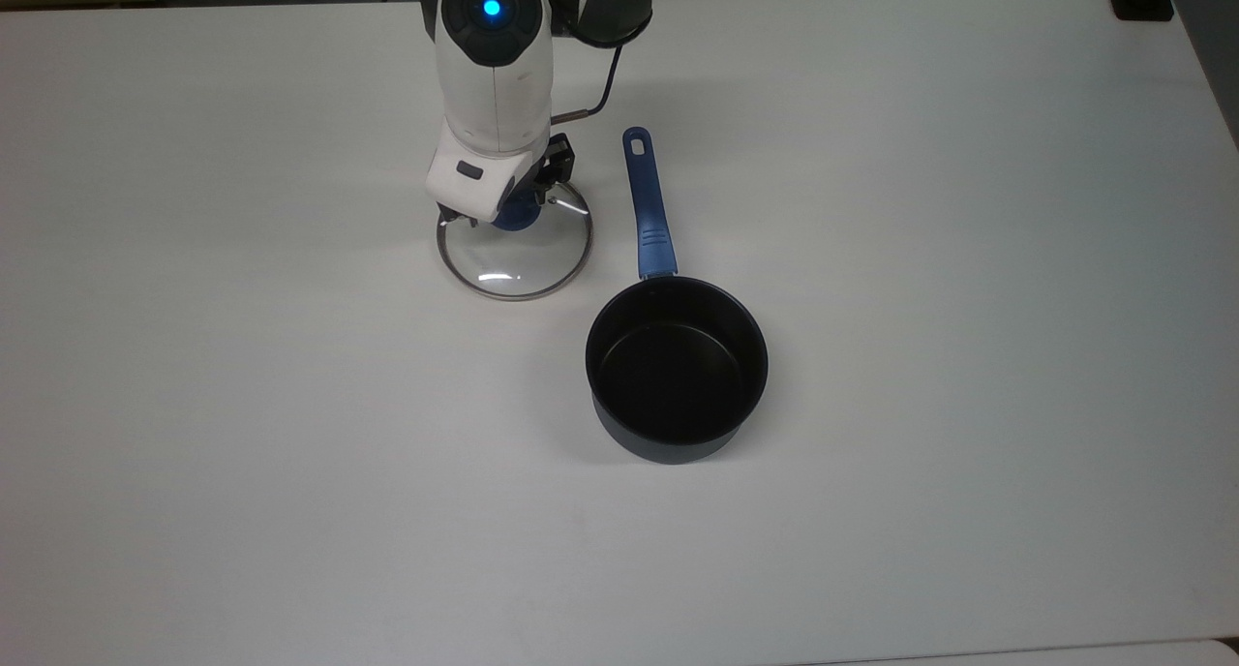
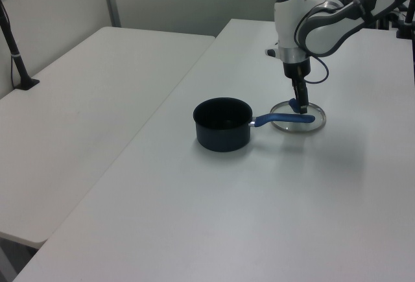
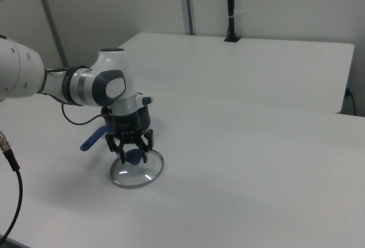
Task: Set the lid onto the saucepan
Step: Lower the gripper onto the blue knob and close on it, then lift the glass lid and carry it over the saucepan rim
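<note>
Gripper [image 3: 132, 155] straddles the lid's [image 1: 513, 259] knob, fingers apart; saucepan [image 1: 676, 371] handle points toward the top view's top.

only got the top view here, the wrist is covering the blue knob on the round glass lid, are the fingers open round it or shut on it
observer: In the right view the gripper is open, with one finger on each side of the blue knob.
operator: ok, is the lid off the table at all
observer: No. The right view shows the round glass lid lying flat on the white table.
operator: how low are the tips
observer: In the left view the fingertips are down at knob height.
</note>
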Tool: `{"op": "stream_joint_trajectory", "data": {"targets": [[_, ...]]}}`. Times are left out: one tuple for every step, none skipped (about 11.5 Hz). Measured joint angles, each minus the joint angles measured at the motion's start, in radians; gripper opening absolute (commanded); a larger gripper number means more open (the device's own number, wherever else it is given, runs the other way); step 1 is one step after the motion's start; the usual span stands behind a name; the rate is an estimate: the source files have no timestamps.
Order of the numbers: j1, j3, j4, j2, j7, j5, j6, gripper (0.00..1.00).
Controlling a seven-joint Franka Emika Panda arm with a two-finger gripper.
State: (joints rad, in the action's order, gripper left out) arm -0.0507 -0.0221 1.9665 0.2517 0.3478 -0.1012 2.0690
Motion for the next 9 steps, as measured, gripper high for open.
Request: {"op": "stream_joint_trajectory", "data": {"targets": [[-0.001,0.000,0.000,0.000,0.000,0.000,0.003,0.55],[-0.003,0.000,0.000,0.000,0.000,0.000,0.005,0.48],[-0.003,0.000,0.000,0.000,0.000,0.000,0.006,0.48],[-0.003,0.000,-0.001,0.000,0.000,0.000,0.010,0.47],[-0.002,-0.001,-0.004,0.000,0.000,0.000,0.011,0.47],[0.001,-0.003,-0.020,-0.004,0.000,0.000,0.011,0.47],[0.009,-0.004,-0.053,-0.009,0.000,0.000,0.003,0.47],[0.019,-0.007,-0.119,-0.013,0.000,0.000,-0.034,0.48],[0.024,-0.008,-0.193,-0.015,0.000,0.002,-0.070,0.48]]}}
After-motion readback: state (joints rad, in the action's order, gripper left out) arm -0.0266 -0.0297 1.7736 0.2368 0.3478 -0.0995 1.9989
